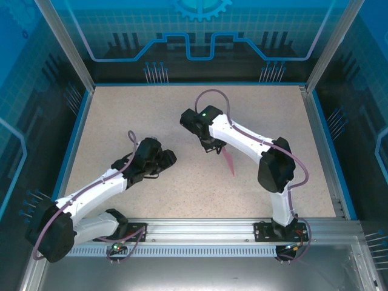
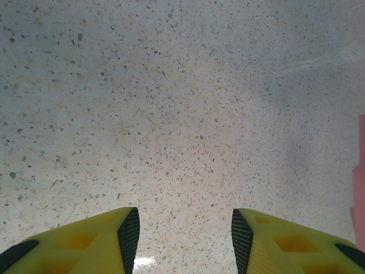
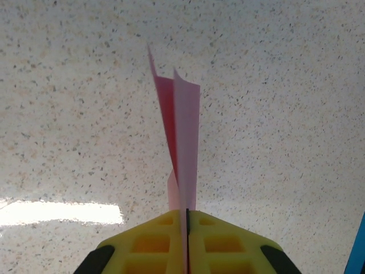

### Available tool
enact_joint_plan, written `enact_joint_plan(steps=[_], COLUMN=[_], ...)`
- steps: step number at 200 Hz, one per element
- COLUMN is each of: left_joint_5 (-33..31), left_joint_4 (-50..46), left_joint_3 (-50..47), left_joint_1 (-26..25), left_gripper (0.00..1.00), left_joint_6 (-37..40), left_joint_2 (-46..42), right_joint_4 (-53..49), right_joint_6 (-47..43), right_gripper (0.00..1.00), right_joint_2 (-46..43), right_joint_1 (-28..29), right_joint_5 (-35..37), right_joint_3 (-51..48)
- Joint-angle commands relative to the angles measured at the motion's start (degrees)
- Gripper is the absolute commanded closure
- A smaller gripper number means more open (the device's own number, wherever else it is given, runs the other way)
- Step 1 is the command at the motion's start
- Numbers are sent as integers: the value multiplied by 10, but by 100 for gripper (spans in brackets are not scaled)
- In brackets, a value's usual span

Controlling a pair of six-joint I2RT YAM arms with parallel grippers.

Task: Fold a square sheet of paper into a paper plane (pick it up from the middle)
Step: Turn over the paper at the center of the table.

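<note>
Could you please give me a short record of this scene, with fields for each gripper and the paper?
left gripper: open, nothing between the fingers, over bare table
right gripper: shut on paper plane
paper plane: pink, folded narrow, sticking out past the right fingertips
contact: left gripper apart from the paper

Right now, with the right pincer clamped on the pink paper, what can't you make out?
Top external: the paper plane is a tiny sliver; the right pincer hides its upper end, folds unreadable.
Right wrist: its gripped end is buried between the yellow fingers.
Left wrist: the frame's right edge cuts it off, beside the open left pincer.
</note>
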Motion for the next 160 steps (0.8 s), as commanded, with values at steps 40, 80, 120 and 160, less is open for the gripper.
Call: enact_joint_plan(steps=[40, 80, 120, 160], left_joint_5=[32, 23, -10, -62], left_joint_4=[-20, -29, -38, -78], left_joint_3=[53, 64, 46, 21], left_joint_1=[5, 6, 15, 22], left_gripper=[50, 50, 50, 50], left_joint_6=[24, 40, 17, -12], left_joint_2=[31, 47, 33, -5], right_joint_4=[-41, -50, -63, -84], right_joint_6=[-8, -20, -9, 10], right_gripper=[92, 93, 93, 92], right_joint_2=[19, 41, 77, 138], right_joint_1=[-8, -12, -6, 5], right_joint_5=[-15, -6, 39, 56], right_joint_3=[40, 69, 70, 93])
